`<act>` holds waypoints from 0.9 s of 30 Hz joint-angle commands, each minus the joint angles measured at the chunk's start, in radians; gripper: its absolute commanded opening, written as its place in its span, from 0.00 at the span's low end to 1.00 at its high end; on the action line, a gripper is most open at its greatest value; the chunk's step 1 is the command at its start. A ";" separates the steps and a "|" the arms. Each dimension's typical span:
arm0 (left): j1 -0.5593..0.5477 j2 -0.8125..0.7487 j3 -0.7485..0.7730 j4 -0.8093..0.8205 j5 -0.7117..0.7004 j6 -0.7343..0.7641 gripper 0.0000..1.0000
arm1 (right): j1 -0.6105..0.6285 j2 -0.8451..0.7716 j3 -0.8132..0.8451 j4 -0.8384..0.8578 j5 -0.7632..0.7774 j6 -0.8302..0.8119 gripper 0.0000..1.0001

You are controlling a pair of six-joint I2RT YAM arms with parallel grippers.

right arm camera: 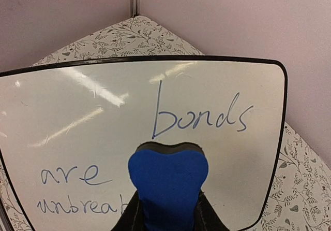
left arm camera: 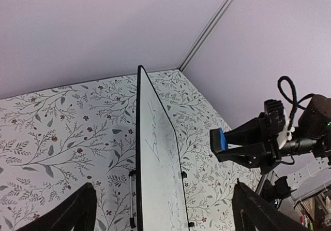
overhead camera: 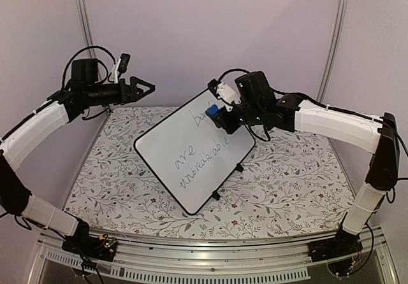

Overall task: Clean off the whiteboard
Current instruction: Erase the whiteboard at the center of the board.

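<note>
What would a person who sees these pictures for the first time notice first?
The whiteboard stands mid-table on a flowered cloth, bearing "bonds are unbreakable". The right gripper holds a blue eraser before the word "bonds", apart from the board. The left gripper hangs open and empty at the left.

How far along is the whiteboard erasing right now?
Done: the right gripper holds the blue eraser in its jaws. In hand: it hovers just off the whiteboard. Left: everything, since the writing, "bonds are unbreakable", is fully legible.
</note>
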 commanded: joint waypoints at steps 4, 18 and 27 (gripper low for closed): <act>-0.052 0.274 0.227 -0.219 -0.003 0.081 0.91 | -0.004 -0.091 -0.085 0.017 0.050 0.013 0.19; -0.120 0.390 0.223 -0.196 -0.014 0.078 0.61 | -0.006 -0.114 -0.102 0.020 0.068 0.013 0.20; -0.148 0.361 0.185 -0.194 -0.042 0.058 0.47 | -0.007 -0.048 -0.050 0.014 0.079 -0.002 0.20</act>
